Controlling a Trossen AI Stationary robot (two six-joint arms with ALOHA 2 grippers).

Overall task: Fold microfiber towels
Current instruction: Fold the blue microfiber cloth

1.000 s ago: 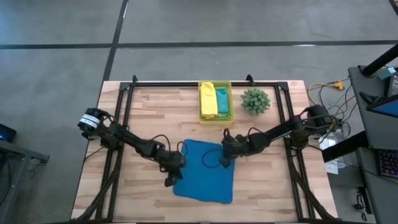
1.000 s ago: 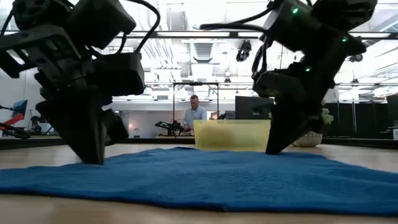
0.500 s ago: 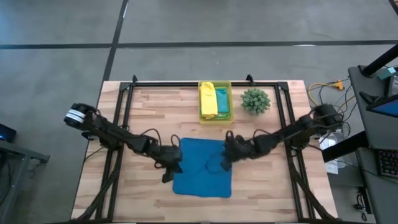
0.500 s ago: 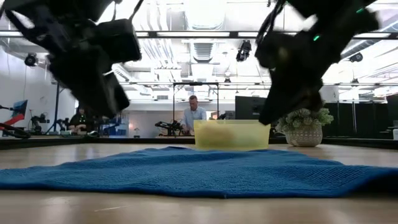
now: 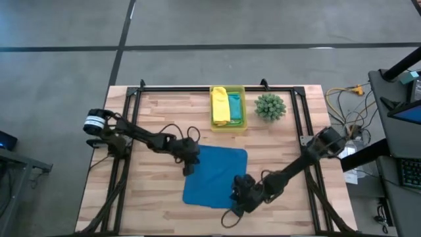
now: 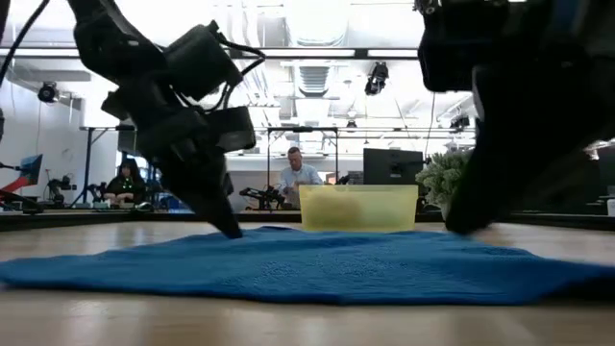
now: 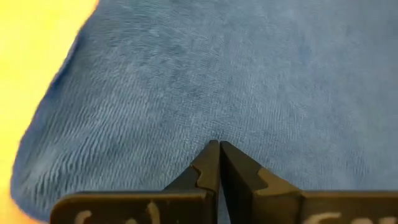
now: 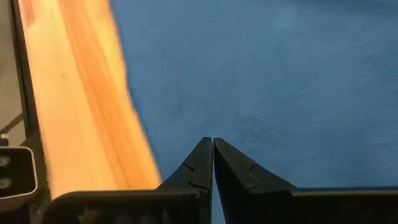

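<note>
High view: the blue towel [image 5: 216, 174] lies flat on the worktop [image 5: 151, 125], left gripper [image 5: 189, 167] at its far-left corner, right gripper [image 5: 238, 197] at its near-right, both jaws closed, empty.

Bright ceiling strip lights [image 6: 317, 13] glare behind me down low; my dark arms go silhouette, and the wrist views look soft and blurry.

We find no readable text, label, brand or number anywhere; nothing on the table or arms carries legible writing.
</note>
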